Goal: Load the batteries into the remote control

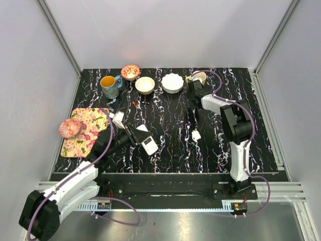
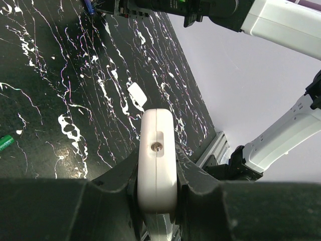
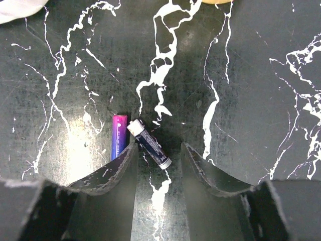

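Top external view shows the left arm [image 1: 75, 175] reaching across the black marbled bench [image 1: 165, 155], with the remote control [image 1: 149, 145] at its tip. A white face of the remote shows, with a dark rectangular patch on it. Whether it rests on the bench or is held just clear of it cannot be told.

From the left wrist the remote is seen end-on, a narrow white edge toward the lens. The left jaws are closed on its two flat sides, and their black bodies hide its near end. A small white piece [image 2: 136, 94] lies on the bench beyond the remote, apart from it, and what it is cannot be made out. A green object [image 2: 5, 142] is cut off by that view's left border.

From the right wrist, the right jaws stand open, low over two batteries. The dark battery [image 3: 149, 142] lies slantwise in the gap. Its white-capped end is right at the tip of the finger [image 3: 113, 175] on the picture's left, and contact cannot be judged. The purple battery [image 3: 119, 134] lies just beside it, its lower part hidden behind that same finger.

In the top view the right arm [image 1: 235, 125] covers both batteries and half hides a pale object [image 1: 199, 77] at the back edge.
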